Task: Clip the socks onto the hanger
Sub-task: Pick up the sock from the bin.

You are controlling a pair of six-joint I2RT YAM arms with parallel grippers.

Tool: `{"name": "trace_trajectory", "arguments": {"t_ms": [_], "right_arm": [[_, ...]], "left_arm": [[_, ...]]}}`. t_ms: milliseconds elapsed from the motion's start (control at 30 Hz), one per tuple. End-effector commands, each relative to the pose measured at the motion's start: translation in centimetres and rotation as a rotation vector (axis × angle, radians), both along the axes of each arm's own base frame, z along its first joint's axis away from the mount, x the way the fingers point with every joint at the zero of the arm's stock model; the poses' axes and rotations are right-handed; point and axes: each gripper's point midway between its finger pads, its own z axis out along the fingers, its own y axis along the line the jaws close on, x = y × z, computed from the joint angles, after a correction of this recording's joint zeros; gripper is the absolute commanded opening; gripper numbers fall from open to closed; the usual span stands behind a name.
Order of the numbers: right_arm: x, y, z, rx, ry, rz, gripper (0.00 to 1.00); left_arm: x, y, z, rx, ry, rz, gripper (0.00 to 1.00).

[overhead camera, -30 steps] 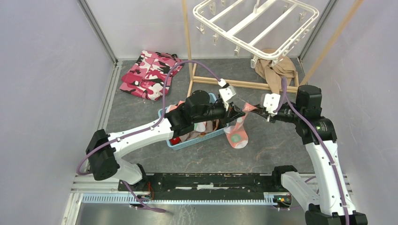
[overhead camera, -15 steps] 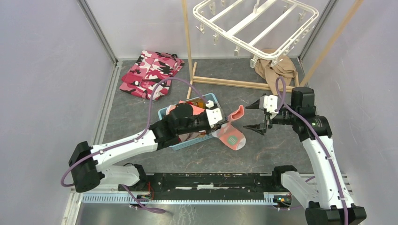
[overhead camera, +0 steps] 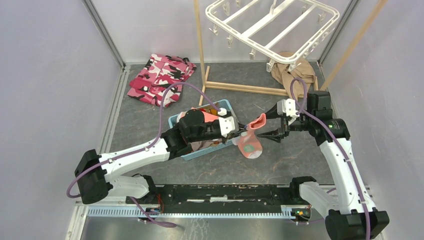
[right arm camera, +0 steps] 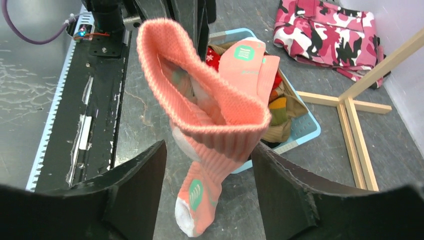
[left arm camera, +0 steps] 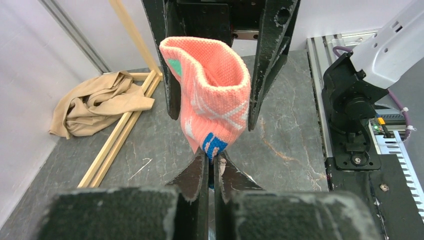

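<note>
A salmon-pink sock [overhead camera: 253, 141] with teal and white patches hangs above the floor, my left gripper [left arm camera: 212, 155] shut on its middle. Its cuff [right arm camera: 210, 110] stands up and gapes open. The toe dangles below. My right gripper [right arm camera: 207, 146] is open, one finger on each side of the cuff without pinching it. In the left wrist view the right gripper's fingers [left arm camera: 270, 50] flank the sock [left arm camera: 215, 95]. More socks [right arm camera: 250, 60] lie in the blue basket [overhead camera: 205, 151]. The white hanger [overhead camera: 272, 25] hangs at the top, its clips dangling.
The wooden stand's base [overhead camera: 250, 89] lies on the floor behind the basket. A tan cloth [overhead camera: 292, 75] sits under the hanger. A pink camouflage garment [overhead camera: 160, 79] lies at the back left. Grey walls close in both sides.
The right gripper let go of the sock and opened, then moved back in around the cuff. The left arm drew back toward the basket, keeping its hold on the sock.
</note>
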Motion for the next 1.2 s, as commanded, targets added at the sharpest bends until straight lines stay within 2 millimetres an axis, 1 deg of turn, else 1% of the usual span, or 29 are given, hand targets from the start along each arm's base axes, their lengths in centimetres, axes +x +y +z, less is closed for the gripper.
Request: {"name": "trace_trajectory", "arguments": {"t_ms": [0, 67, 133, 267, 333, 367, 400, 433, 467, 500, 533, 633, 667, 733, 833, 933, 1033, 1167], "right_arm": [[-0.7, 0.7, 2.9, 0.056, -0.069, 0.058, 0.67], [-0.7, 0.7, 3.2, 0.063, -0.068, 0.060, 0.61], [-0.8, 0.7, 3.4, 0.065, -0.068, 0.061, 0.54], [-0.8, 0.7, 3.4, 0.066, -0.067, 0.059, 0.26], [-0.8, 0.7, 3.4, 0.069, -0.065, 0.057, 0.13], [-0.7, 0.7, 3.4, 0.068, -0.067, 0.055, 0.09], [-0.6, 0.7, 3.5, 0.066, -0.071, 0.051, 0.06], [-0.5, 0.6, 3.5, 0.062, -0.076, 0.044, 0.03], [-0.3, 0.6, 3.6, 0.054, -0.086, 0.033, 0.03], [0.0, 0.4, 3.5, 0.039, -0.098, 0.014, 0.02], [0.4, 0.2, 3.5, 0.022, -0.111, -0.007, 0.01], [1.0, -0.3, 3.1, -0.031, -0.158, -0.037, 0.01], [1.1, -0.4, 3.1, -0.042, -0.172, -0.041, 0.01], [1.1, -0.5, 3.0, -0.055, -0.187, -0.039, 0.01], [1.1, -0.6, 2.8, -0.066, -0.202, -0.033, 0.01], [1.2, -0.7, 2.8, -0.076, -0.223, -0.029, 0.01], [1.2, -0.7, 2.7, -0.082, -0.230, -0.028, 0.01], [1.1, -0.8, 2.6, -0.086, -0.230, -0.027, 0.01]], "left_arm": [[-1.0, -0.8, 1.7, -0.067, -0.002, -0.064, 0.02], [-1.0, -1.0, 1.6, -0.065, 0.005, -0.070, 0.02], [-1.0, -1.0, 1.6, -0.067, 0.007, -0.069, 0.02], [-0.9, -1.0, 1.5, -0.072, 0.014, -0.060, 0.02], [-0.9, -0.9, 1.3, -0.072, 0.024, -0.054, 0.02], [-0.8, -0.9, 1.2, -0.072, 0.034, -0.050, 0.02], [-0.8, -0.8, 1.2, -0.074, 0.047, -0.045, 0.05], [-0.7, -0.7, 1.2, -0.077, 0.062, -0.039, 0.17], [-0.7, -0.6, 1.1, -0.081, 0.083, -0.032, 0.33], [-0.8, -0.5, 1.1, -0.087, 0.107, -0.029, 0.44], [-0.9, -0.3, 1.2, -0.094, 0.131, -0.032, 0.51], [-1.5, 0.4, 1.4, -0.126, 0.171, -0.043, 0.64], [-1.6, 0.6, 2.0, -0.154, 0.172, -0.044, 0.69], [-1.8, 1.1, 2.8, -0.207, 0.199, -0.033, 0.75], [-1.4, 1.1, 3.9, -0.250, 0.221, -0.014, 0.75], [-0.7, 0.3, 4.9, -0.269, 0.240, -0.003, 0.67], [-0.3, -0.5, 5.6, -0.276, 0.241, -0.006, 0.64], [0.2, -1.3, 5.4, -0.267, 0.239, -0.009, 0.60]]}}
